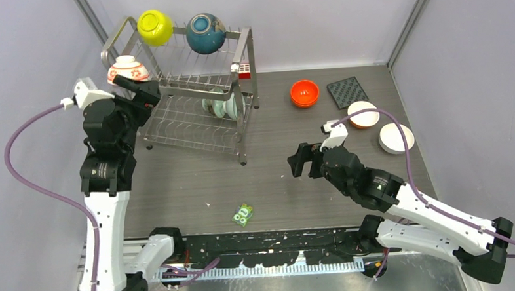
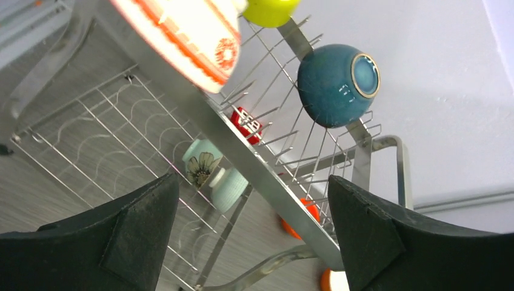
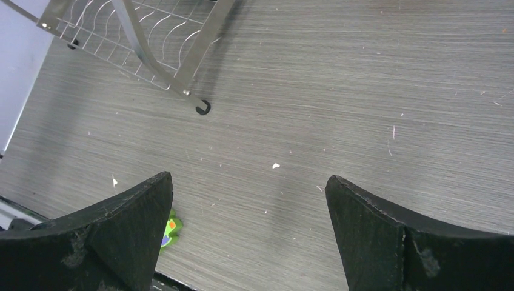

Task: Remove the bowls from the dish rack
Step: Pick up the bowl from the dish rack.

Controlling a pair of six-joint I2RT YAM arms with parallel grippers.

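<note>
The bowls still to unload sit in the dish rack point(image 1: 188, 119) at the far left. A red-flowered white bowl point(image 1: 128, 68) is at the upper tier's left end, a yellow-green bowl point(image 1: 155, 26) and a teal bowl point(image 1: 205, 33) are propped on the far rail, and a pale green bowl point(image 1: 224, 107) is below. My left end effector point(image 1: 142, 91) hangs released just beside the flowered one; my right end effector point(image 1: 299, 160) is released over bare tabletop point(image 1: 197, 181). I judge that a finger snagging the wire could jolt the rack and roll the propped bowls off. The red-white block point(image 1: 244, 70) bears marks too small to read, and small white lettering shows on my black arm parts.
</note>
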